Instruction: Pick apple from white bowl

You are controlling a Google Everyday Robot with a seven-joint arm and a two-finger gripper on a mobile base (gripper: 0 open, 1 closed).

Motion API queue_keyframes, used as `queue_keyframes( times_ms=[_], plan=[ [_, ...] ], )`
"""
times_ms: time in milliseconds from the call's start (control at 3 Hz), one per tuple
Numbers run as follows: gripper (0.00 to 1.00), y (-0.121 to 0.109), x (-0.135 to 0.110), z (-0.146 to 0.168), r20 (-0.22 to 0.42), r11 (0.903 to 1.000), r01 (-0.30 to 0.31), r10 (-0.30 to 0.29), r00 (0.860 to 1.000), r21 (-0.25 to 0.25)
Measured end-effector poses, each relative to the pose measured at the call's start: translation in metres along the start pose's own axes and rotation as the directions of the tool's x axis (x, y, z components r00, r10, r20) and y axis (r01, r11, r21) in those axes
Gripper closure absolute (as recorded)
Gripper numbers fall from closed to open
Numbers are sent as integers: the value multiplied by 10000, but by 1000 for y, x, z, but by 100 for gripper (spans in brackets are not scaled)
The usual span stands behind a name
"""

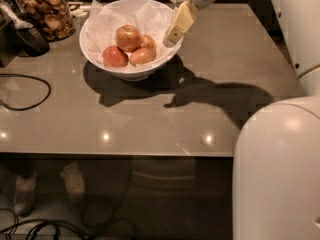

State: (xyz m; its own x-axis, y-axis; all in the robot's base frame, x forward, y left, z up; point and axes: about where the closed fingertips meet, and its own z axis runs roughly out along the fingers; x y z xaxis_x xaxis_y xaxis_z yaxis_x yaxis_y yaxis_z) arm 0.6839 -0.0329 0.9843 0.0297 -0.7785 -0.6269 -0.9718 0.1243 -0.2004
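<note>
The white bowl (pixel 97 54), lined with crinkled white paper, stands at the back left of the grey table. Several apples lie in it. The apple (pixel 128 37), orange-red over yellow with a shine, sits on top at the back. A darker red apple (pixel 115 57) lies front left, a paler yellow-tan one (pixel 141 57) front right, and another (pixel 148 43) is partly hidden behind. My gripper (pixel 172 34) hangs from the cream arm over the bowl's right rim, right of the apples and above them, touching none.
A glass jar of brown snacks (pixel 47 11) stands left of the bowl. A dark device (pixel 25 36) and a black cable (pixel 25 91) lie at the far left. My white body (pixel 277 174) fills the lower right. The table's front edge (pixel 120 154) runs across.
</note>
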Motion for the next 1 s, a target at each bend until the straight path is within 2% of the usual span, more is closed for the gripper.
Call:
queue_keyframes(
  times_ms=[667,1000],
  plan=[
    [0,-8,-6,7,315,9999,96,-99,9995,101],
    [0,-24,-18,39,844,9994,-115,141,9963,-313]
  ],
)
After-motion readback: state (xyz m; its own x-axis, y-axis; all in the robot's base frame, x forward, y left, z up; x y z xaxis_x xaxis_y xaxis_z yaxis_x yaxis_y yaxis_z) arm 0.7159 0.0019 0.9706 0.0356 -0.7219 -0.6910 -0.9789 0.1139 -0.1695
